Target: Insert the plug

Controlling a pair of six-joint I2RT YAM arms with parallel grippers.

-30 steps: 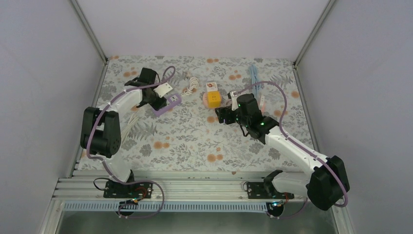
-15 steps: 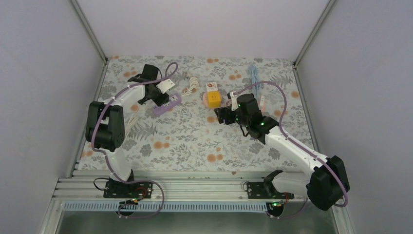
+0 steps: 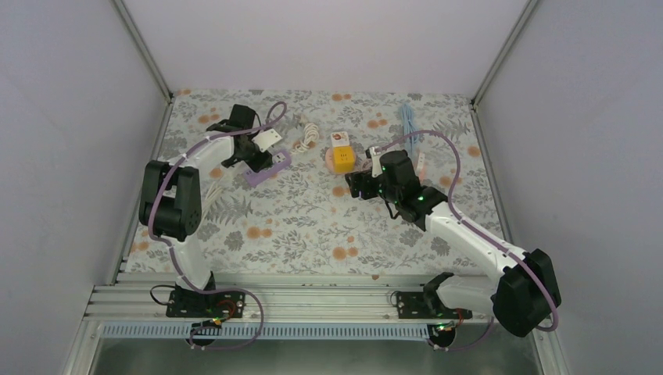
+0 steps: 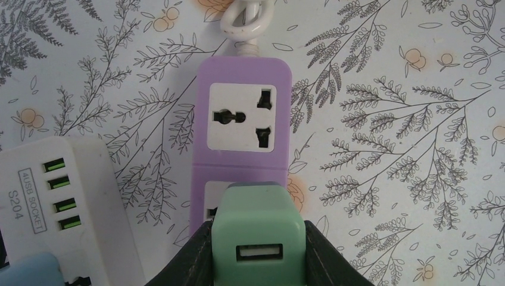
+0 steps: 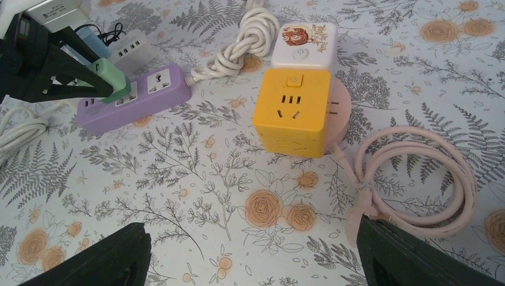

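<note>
A mint-green plug with a USB port on its back sits between the fingers of my left gripper, which is shut on it. The plug covers the nearer socket of the purple power strip; its prongs are hidden. The strip's farther socket is bare. In the right wrist view the green plug leans on the purple strip. The top view shows my left gripper over the strip. Near a yellow cube socket, my right gripper stands wide open and holds nothing.
A white USB socket block lies just left of the strip. A coiled white cord leads from the strip's far end. A white cube stands behind the yellow one, with a coiled pink cable to its right. Blue cables lie at the back right.
My left arm has shifted its gripper and the plug only very slightly to the right and back, still over the purple strip. The right arm has stayed still.
</note>
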